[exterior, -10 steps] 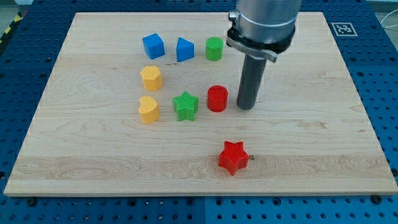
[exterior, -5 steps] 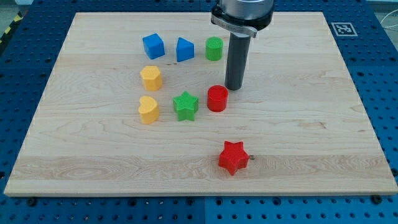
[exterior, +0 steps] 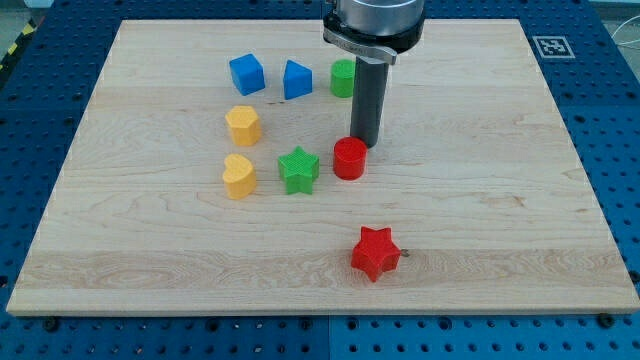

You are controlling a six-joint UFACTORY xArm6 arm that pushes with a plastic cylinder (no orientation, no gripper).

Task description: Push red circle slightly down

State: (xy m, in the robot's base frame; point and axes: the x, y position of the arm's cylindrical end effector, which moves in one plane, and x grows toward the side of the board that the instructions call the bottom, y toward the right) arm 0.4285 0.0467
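Note:
The red circle (exterior: 349, 158) is a short red cylinder near the middle of the wooden board (exterior: 500, 180). My tip (exterior: 363, 146) stands just above it and slightly to its right, touching or almost touching its upper edge. The rod rises toward the view's top and partly covers the green circle (exterior: 342, 77).
A green star (exterior: 298, 169) sits left of the red circle, with a yellow heart (exterior: 239, 176) further left. A yellow block (exterior: 243, 125) lies above the heart. Two blue blocks (exterior: 246, 73) (exterior: 296, 79) sit at the top. A red star (exterior: 375, 252) lies below.
My tip has moved from the red circle's right side up and to the left, ending just above the circle. No block has visibly moved.

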